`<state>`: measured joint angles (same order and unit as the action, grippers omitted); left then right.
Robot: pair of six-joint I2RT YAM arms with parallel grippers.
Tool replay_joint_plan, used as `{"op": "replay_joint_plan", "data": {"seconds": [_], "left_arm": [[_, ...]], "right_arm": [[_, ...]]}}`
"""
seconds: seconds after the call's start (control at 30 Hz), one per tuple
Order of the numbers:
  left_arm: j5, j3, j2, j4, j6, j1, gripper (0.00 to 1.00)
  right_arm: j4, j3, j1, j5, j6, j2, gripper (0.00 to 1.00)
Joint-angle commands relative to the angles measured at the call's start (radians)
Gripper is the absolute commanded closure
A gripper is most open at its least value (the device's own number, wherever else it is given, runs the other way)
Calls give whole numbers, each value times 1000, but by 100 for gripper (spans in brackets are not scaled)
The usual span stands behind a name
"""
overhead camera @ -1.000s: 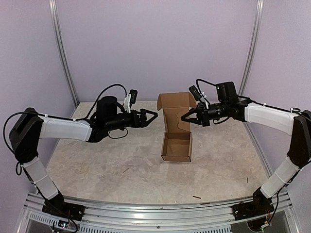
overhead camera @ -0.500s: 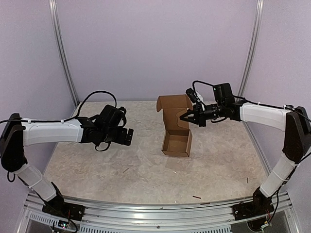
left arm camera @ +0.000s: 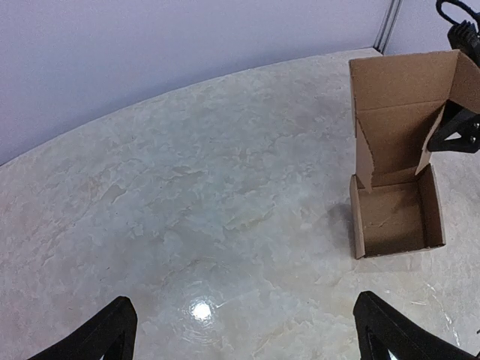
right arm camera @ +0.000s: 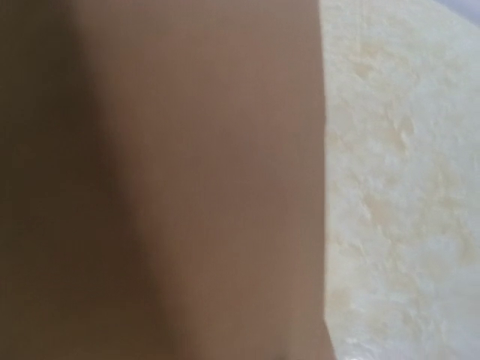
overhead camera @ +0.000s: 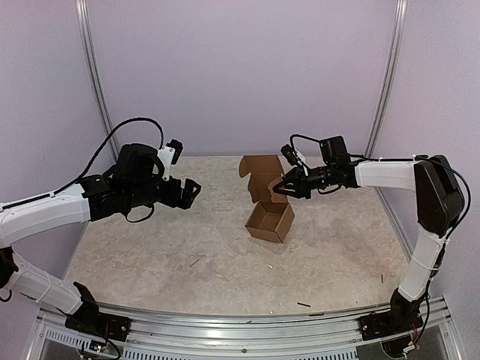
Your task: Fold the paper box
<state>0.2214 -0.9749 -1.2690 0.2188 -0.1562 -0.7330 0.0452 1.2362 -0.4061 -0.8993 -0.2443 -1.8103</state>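
Now, from my right end effector (overhead camera: 283, 187) outward: its tips are against the side flap (overhead camera: 274, 190) of the upright lid (overhead camera: 259, 169). My wrist view is filled with brown cardboard, so I cannot tell whether the jaws pinch this flap or only rest against it.

The paper box (overhead camera: 268, 214) lies at 9 o'clock from this end effector, touching it. My left end effector (overhead camera: 191, 193) is spread fully and holds nothing. The box is at its 3 o'clock, well apart, so my right arm is the nearer one.

The box stands near the middle of the bench (overhead camera: 150, 247). Seen from above, its long axis runs about from 12 to 6 o'clock, a little turned. The tray (overhead camera: 271, 223) opens upward at the 6 o'clock end, and the lid rises at the 12 o'clock end with its inner face toward 6 o'clock. I judge the next fold brings the lid down that way.
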Motion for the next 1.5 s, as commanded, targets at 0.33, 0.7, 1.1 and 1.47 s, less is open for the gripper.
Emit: {"op": "replay_joint_plan", "data": {"seconds": [0.33, 0.7, 1.1, 1.47], "left_arm": [[507, 223, -20, -544, -87, -81, 1], [-35, 151, -249, -690, -46, -69, 1], [-164, 28, -368, -529, -123, -33, 1], [-141, -8, -405, -480, -123, -28, 1]], "right_arm": [[486, 154, 151, 25, -234, 63, 38], [661, 428, 195, 132, -265, 82, 16], [891, 745, 46, 318, -303, -154, 25], [938, 733, -21, 469, -306, -157, 62]]}}
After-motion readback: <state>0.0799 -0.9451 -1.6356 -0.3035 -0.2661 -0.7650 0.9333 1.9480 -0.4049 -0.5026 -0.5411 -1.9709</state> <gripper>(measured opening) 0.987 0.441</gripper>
